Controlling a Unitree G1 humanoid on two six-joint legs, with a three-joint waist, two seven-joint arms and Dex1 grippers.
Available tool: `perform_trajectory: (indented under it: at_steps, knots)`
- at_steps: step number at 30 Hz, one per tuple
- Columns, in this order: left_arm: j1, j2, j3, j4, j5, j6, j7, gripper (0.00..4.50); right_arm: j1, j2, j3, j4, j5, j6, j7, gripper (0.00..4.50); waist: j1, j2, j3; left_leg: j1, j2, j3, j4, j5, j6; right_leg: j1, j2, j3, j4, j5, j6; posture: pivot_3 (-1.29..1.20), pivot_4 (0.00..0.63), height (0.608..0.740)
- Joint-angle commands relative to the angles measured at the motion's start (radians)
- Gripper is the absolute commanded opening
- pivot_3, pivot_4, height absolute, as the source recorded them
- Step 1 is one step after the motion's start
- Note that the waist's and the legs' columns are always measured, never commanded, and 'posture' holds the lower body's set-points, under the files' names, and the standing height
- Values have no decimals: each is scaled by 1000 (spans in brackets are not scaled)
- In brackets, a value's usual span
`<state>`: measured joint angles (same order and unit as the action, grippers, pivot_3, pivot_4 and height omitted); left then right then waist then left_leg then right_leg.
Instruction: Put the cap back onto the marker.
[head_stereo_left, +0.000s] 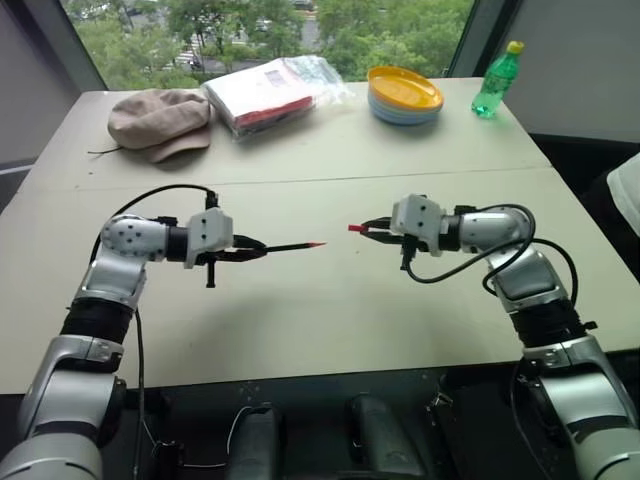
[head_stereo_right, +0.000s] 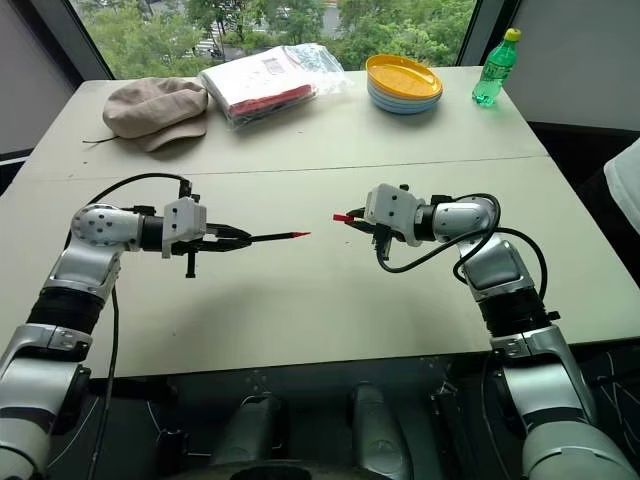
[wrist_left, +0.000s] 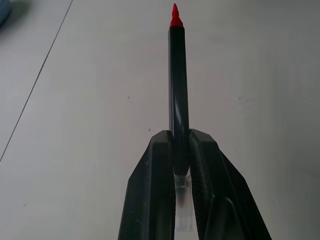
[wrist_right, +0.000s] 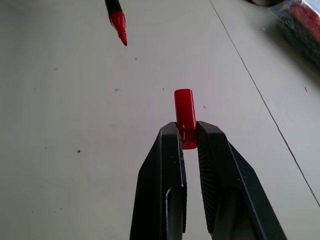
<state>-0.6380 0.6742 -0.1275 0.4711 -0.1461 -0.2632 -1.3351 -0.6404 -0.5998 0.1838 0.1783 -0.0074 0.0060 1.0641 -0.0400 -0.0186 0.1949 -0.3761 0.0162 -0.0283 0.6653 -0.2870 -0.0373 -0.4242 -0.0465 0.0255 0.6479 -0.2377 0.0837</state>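
Note:
Above the table's middle, my left gripper (head_stereo_left: 252, 251) is shut on the black marker (head_stereo_left: 290, 246), which sticks out level toward the right with its bare red tip (wrist_left: 175, 16) leading. Facing it from the right, my right gripper (head_stereo_left: 372, 230) is shut on the small red cap (head_stereo_left: 356, 228), which juts out from the fingertips toward the marker. A short gap separates cap and tip. In the right wrist view the cap (wrist_right: 184, 116) stands between the fingers and the marker's tip (wrist_right: 120, 27) hangs off to one side, not in line with it.
At the table's (head_stereo_left: 330, 320) far side lie a beige cap-style hat (head_stereo_left: 158, 120), a clear bag of red and white packets (head_stereo_left: 270, 92), a stack of yellow and blue plates (head_stereo_left: 404, 94) and a green bottle (head_stereo_left: 497, 80). A white-clad person (head_stereo_left: 628, 190) sits at the right edge.

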Motion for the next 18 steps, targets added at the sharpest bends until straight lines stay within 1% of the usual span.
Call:
perform_trajectory:
  at_steps: [1, 18]
  knots:
    - [-32, 4, 7, -3, 1, -22, -4, 0, 0, -14, -4, -52, 1, -2, -7, 48, 2, 0, 0, 0, 0, 0, 0, 0, 0, 0, 0, 0, 0, 0, 0, 0, 150, 740]
    - [-29, 4, 15, -18, -5, -4, 15, 0, -2, -17, 37, -116, -7, 9, 8, 48, 1, 0, 0, 0, 0, 0, 0, 0, 0, 0, 0, 0, 0, 0, 0, 0, 150, 740]
